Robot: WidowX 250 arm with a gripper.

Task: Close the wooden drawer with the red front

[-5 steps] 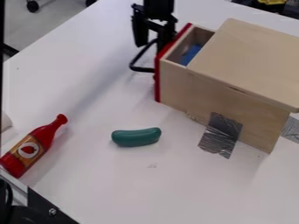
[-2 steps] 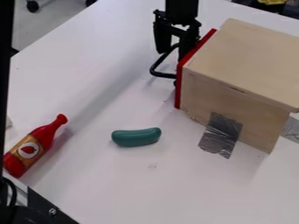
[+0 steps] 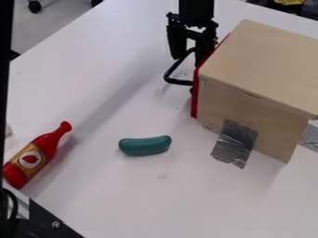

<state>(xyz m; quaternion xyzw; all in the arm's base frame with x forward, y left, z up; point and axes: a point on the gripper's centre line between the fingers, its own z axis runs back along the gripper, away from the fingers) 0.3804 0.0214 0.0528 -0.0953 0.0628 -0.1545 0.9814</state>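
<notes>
white tabletop [image 3: 124, 195], pincer [image 3: 190, 58] at drawer's edge [image 3: 195, 100], bottle [image 3: 38, 151] well apart

We found a green, sausage-shaped toy [image 3: 144, 146] lying on a white table [image 3: 130, 200], a red toy bottle [image 3: 37, 155] on its side left of the toy, silvery tape [image 3: 235, 143] to its right.

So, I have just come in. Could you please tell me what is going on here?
The robot's black gripper is at the black handle on the red drawer front of a wooden box. The drawer looks shut, or very nearly so. On the white table in front, a green sausage-shaped toy and a red bottle lie apart from each other, away from the gripper.
</notes>
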